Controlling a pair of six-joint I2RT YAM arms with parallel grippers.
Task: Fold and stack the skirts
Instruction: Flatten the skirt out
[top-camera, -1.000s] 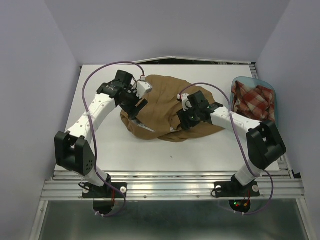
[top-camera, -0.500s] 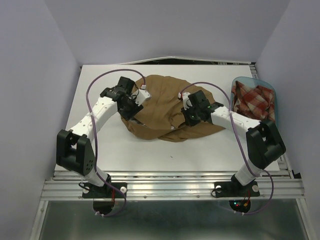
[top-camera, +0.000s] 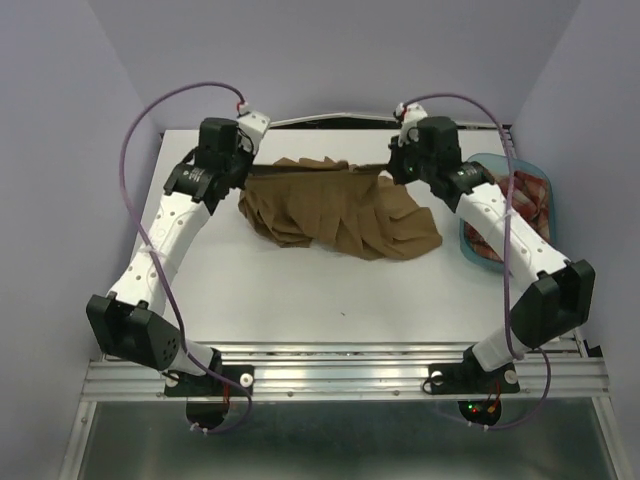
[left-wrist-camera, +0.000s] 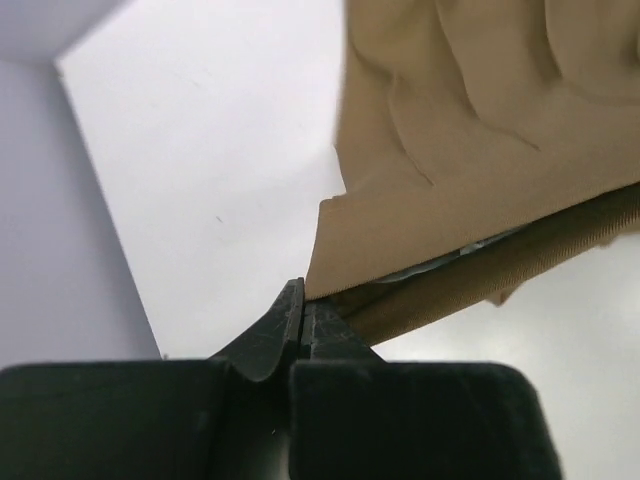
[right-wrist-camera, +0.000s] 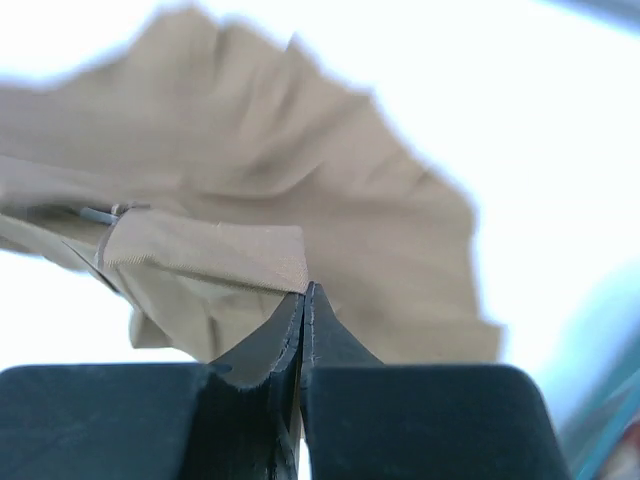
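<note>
The left gripper (top-camera: 243, 172) is seen near the far left corner of the table (top-camera: 300, 300). Its fingers are pressed together on one end of the tan skirt (top-camera: 340, 210). In the left wrist view a corner of the cloth is pinched between the closed tips.

The tan skirt is stretched between the two grippers along the far edge. Its held band is drawn roughly straight, and the rest is draped in pleats that fan out toward the middle of the table.

The right gripper (top-camera: 393, 172) is placed by the far edge, right of centre, and is clamped on the other end of the band. In the right wrist view a strip of hem is gripped between the shut tips.

At the right edge, the plaid skirt (top-camera: 535, 190) is seen crumpled inside a blue tub (top-camera: 464, 238), partly hidden by the right arm (top-camera: 500, 225).
</note>
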